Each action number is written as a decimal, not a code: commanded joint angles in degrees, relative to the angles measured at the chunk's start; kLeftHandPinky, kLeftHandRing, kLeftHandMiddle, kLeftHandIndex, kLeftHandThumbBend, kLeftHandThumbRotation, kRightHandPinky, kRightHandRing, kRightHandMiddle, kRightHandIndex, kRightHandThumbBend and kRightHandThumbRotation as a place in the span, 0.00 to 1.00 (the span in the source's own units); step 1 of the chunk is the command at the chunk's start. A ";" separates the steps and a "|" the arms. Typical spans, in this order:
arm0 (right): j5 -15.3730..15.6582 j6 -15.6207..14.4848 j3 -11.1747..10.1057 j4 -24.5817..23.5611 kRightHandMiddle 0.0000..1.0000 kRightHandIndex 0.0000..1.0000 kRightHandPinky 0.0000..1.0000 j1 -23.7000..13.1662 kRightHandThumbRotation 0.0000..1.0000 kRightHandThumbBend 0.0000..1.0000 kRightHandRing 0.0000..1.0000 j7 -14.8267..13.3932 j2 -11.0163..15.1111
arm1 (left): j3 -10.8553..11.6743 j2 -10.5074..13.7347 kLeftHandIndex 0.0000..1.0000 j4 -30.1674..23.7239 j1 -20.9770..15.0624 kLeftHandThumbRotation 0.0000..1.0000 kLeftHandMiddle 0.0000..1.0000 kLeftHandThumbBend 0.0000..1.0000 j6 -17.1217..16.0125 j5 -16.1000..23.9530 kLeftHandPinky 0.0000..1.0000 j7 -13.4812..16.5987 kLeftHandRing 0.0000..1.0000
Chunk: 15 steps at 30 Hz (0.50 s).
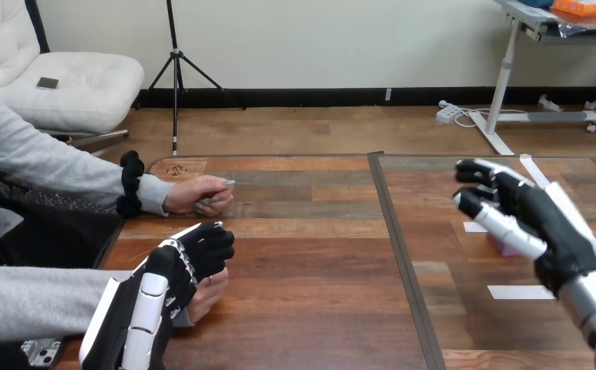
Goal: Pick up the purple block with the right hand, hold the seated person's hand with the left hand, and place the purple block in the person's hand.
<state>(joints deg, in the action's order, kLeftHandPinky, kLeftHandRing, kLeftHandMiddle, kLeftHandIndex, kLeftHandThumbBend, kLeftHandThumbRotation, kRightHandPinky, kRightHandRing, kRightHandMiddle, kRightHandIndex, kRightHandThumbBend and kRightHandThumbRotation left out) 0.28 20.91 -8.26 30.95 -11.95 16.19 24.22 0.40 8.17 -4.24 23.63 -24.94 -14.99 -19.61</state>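
The purple block (501, 245) lies on the right half of the table, and only a small pale edge of it shows under my right hand (541, 223). That hand hovers just over the block, open, with its fingers stretched to the left and nothing in them. At the lower left, my left hand (190, 262) lies over the person's nearer hand (211, 291), held well above the table. The person's other hand (200, 196) rests as a loose fist on the table further back.
White tape strips (520, 291) mark the tabletop near the block. A dark seam (399, 254) divides the wooden table (310, 293) into left and right halves. The person's sleeved arms come in from the left edge.
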 commanded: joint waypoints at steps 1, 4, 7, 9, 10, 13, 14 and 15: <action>3.00 4.24 -0.51 7.61 0.86 0.85 0.80 -12.51 0.65 0.88 0.86 -4.15 3.54 | -0.47 -0.01 0.76 -2.56 -3.17 1.00 0.78 0.59 0.26 -0.39 0.82 -0.92 0.79; 4.80 4.56 0.19 10.95 0.86 0.85 0.80 -14.95 0.65 0.88 0.86 -5.55 4.46 | -0.40 -0.22 0.77 -2.80 -3.13 1.00 0.78 0.58 0.51 -0.30 0.82 -0.55 0.80; 5.92 4.02 0.54 14.05 0.86 0.85 0.80 -17.31 0.65 0.89 0.87 -6.75 4.92 | -0.34 -0.30 0.77 -2.70 -3.23 1.00 0.78 0.58 0.53 -0.59 0.82 -0.67 0.80; 6.71 3.84 0.86 16.70 0.87 0.86 0.81 -19.12 0.64 0.89 0.87 -7.47 5.32 | -0.28 -0.40 0.76 -2.65 -3.25 1.00 0.78 0.58 0.23 -0.38 0.82 -0.55 0.79; 6.94 3.90 0.95 17.53 0.87 0.86 0.81 -19.63 0.64 0.90 0.87 -7.68 5.42 | -0.26 -0.42 0.76 -2.64 -3.25 1.00 0.77 0.58 0.15 -0.31 0.82 -0.51 0.79; 8.27 2.08 1.63 20.27 0.88 0.86 0.82 -21.91 0.64 0.91 0.88 -8.95 5.89 | -0.20 -0.65 0.76 -2.68 -3.25 1.00 0.77 0.58 -0.06 0.14 0.81 -0.07 0.78; 8.94 1.65 2.03 21.73 0.89 0.87 0.82 -23.00 0.64 0.92 0.89 -9.46 6.18 | -0.18 -0.68 0.76 -2.68 -3.24 1.00 0.77 0.58 -0.15 0.26 0.80 0.02 0.78; 9.36 1.56 2.31 22.78 0.89 0.87 0.82 -23.71 0.64 0.93 0.89 -9.80 6.37 | -0.17 -0.69 0.76 -2.65 -3.25 1.00 0.77 0.58 -0.21 0.31 0.80 0.05 0.78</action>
<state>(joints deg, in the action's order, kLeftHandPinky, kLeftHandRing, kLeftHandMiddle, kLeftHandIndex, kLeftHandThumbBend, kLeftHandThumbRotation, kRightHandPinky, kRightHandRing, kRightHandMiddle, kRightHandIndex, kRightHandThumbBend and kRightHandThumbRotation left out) 6.36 21.88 -7.32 44.69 -21.76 10.46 27.02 0.40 8.14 -4.24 23.66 -24.57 -14.99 -19.69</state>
